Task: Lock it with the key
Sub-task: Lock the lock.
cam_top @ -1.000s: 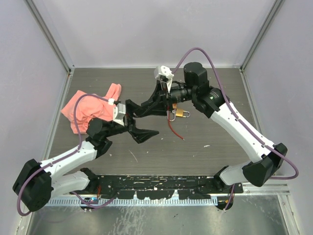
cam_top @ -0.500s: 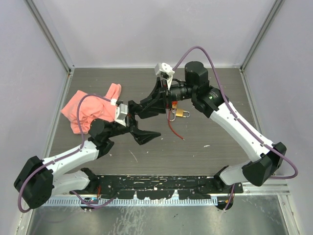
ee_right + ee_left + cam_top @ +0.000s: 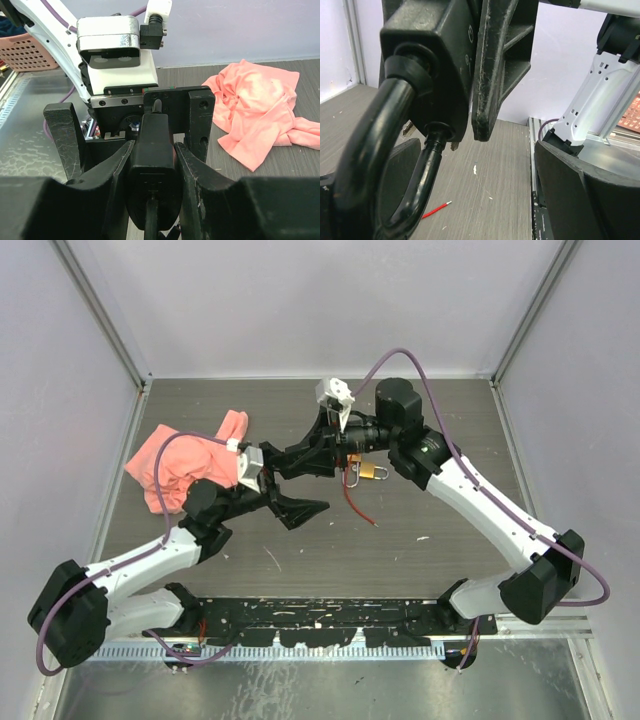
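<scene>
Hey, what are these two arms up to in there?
The right tool is clamped on a black padlock, holding it above the table. The left tool stands open right beside it, gripping nothing. A small brass padlock and a pink cloth lie on the table.

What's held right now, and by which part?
Right pincer clamps the black padlock by its body, shackle free. Left pincer is open, gripping nothing.

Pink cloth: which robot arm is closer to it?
Left. The left arm is right beside the pink cloth; the right arm reaches in from the opposite side.
</scene>
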Motion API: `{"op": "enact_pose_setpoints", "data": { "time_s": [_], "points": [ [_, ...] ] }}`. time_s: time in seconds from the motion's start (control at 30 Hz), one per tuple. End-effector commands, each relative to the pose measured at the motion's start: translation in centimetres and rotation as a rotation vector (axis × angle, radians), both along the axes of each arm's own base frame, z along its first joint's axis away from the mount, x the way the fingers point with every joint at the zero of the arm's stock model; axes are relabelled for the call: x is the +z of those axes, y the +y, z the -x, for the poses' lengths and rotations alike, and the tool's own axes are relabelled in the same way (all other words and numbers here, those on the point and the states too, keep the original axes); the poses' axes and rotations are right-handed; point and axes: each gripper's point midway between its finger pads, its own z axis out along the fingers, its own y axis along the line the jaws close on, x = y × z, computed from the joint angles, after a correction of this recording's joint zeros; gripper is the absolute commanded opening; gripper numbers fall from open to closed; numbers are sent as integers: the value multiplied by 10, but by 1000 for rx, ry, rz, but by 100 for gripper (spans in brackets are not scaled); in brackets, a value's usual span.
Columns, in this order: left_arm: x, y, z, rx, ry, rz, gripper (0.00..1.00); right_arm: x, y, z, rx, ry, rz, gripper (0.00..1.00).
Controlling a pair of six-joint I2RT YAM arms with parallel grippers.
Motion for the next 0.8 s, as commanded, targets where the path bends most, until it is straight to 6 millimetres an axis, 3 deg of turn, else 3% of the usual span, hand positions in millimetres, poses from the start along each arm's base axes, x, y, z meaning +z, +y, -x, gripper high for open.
{"op": "enact_pose_setpoints", "data": {
  "time_s": [0.0,0.27,0.63,0.77],
  "points": [
    [44,-7,15,-68,-134,49,98,-7,20,44,162,20,-8,1],
    [52,-19,33,-176,-167,56,96,1,27,47,220,98,-47,1],
    [53,-31,39,-202,-123,4,94,-20,38,49,238,148,-5,1],
    [52,-34,36,-192,-89,-16,93,-18,40,51,240,137,-3,1]
  ]
}}
